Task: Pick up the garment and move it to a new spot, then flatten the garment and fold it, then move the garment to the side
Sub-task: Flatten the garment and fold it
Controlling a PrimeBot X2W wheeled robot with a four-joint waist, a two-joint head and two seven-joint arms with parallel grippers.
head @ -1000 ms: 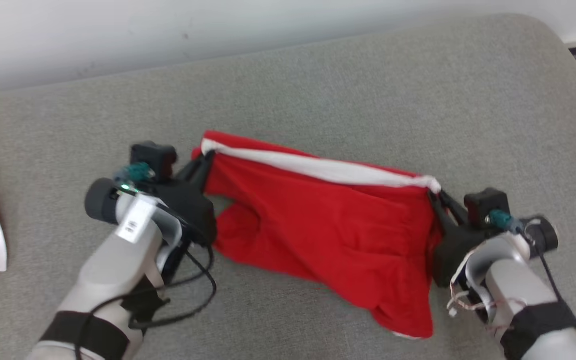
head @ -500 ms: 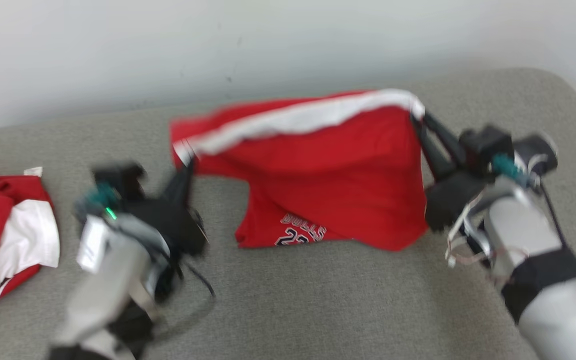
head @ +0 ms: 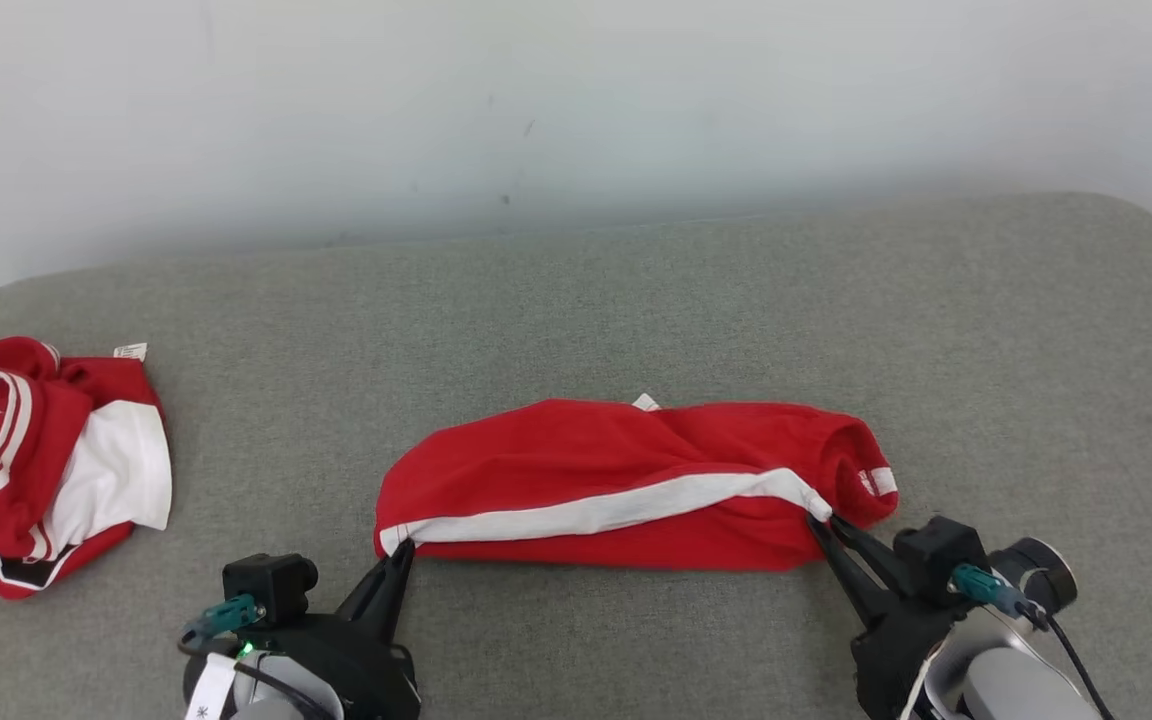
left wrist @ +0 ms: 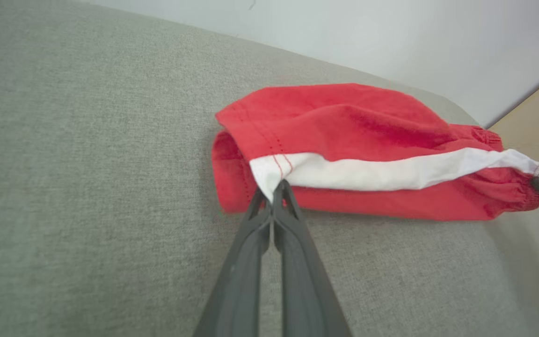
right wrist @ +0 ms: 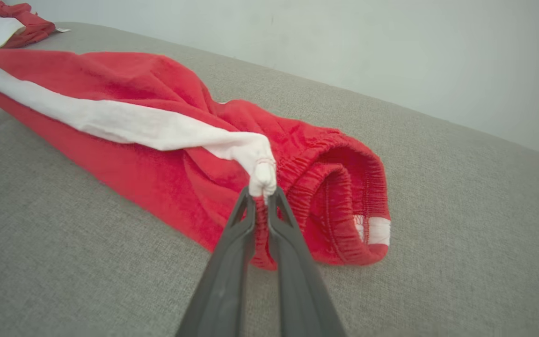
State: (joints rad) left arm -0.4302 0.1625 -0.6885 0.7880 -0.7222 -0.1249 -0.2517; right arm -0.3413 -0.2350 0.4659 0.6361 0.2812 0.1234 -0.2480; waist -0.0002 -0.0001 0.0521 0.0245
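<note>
Red cloth with a white stripe, the garment lies in a long, loosely rolled bundle on the grey cushion. It sits about midway along the cushion's length, in the half nearer the robot, and runs lengthwise along the cushion. The stripe runs along the garment's near side from end to end. A small white tag pokes out at the edge that faces the cushion's back.

The left gripper reaches in from the cushion's near edge. Its jaws are pressed together on the white corner at the garment's left end, and the left wrist view shows the tips pinching that corner right at the stitched hem. The right gripper also comes from the cushion's near edge. Its jaws are closed on the bunched right end of the stripe, with a fold of red cloth caught between the fingers. Just beyond that grip the gathered elastic waistband curls open, resting on the cushion.

At the cushion's left end, well apart from the garment, lies a crumpled red and white jersey. A pale wall rises behind the cushion's back edge.
</note>
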